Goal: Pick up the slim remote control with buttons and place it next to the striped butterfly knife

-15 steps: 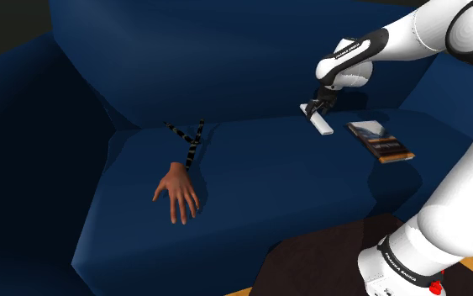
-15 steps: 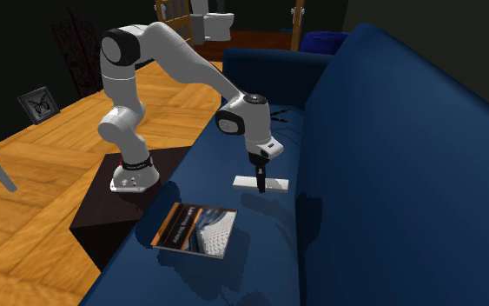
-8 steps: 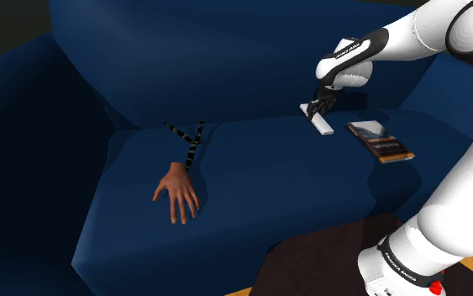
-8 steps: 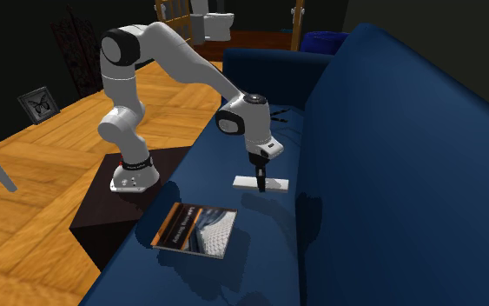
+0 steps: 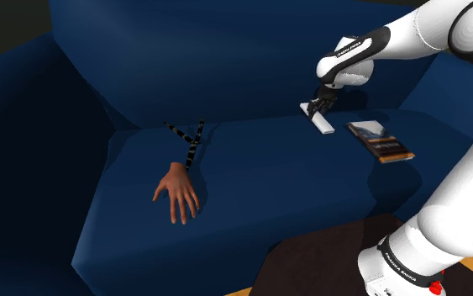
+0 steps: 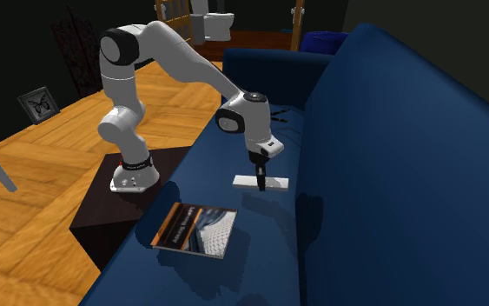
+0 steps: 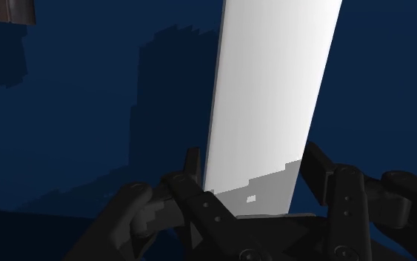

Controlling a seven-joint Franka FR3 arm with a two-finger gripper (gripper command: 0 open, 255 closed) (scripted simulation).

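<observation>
The slim remote (image 5: 322,124) is a plain white slab lying on the blue sofa seat (image 5: 260,177), near the backrest. My gripper (image 5: 314,108) comes down on its middle from above. Both black fingers (image 7: 190,169) press against the remote's (image 7: 273,89) long sides, so the gripper is shut on it. From the side, the gripper (image 6: 261,181) stands upright over the remote (image 6: 243,182), which still rests on the cushion. The striped butterfly knife (image 5: 190,141) lies spread open far to the shoulder view's left, at the seat's back.
A model human hand (image 5: 177,192) lies on the seat just in front of the knife. A book (image 5: 381,141) sits close to the remote on the stand's side. The sofa backrest (image 6: 390,156) rises right behind the remote. Wooden floor (image 6: 34,191) surrounds the dark stand (image 6: 103,209).
The fingers have closed in against the remote's sides. The arm and the remote have hardly shifted.
</observation>
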